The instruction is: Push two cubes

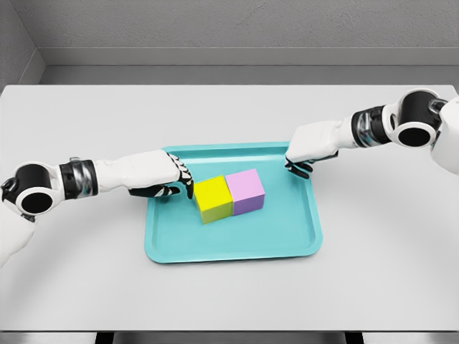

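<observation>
A yellow cube and a pink cube sit side by side, touching, in the middle of a teal tray. My left hand reaches over the tray's left edge with relaxed fingers. Its fingertips are just left of the yellow cube, at or nearly at its side. My right hand hovers over the tray's far right corner, fingers curled downward, holding nothing. A clear gap separates it from the pink cube.
The tray lies on a white table with a grey wall behind. The table's front edge runs along the bottom of the view.
</observation>
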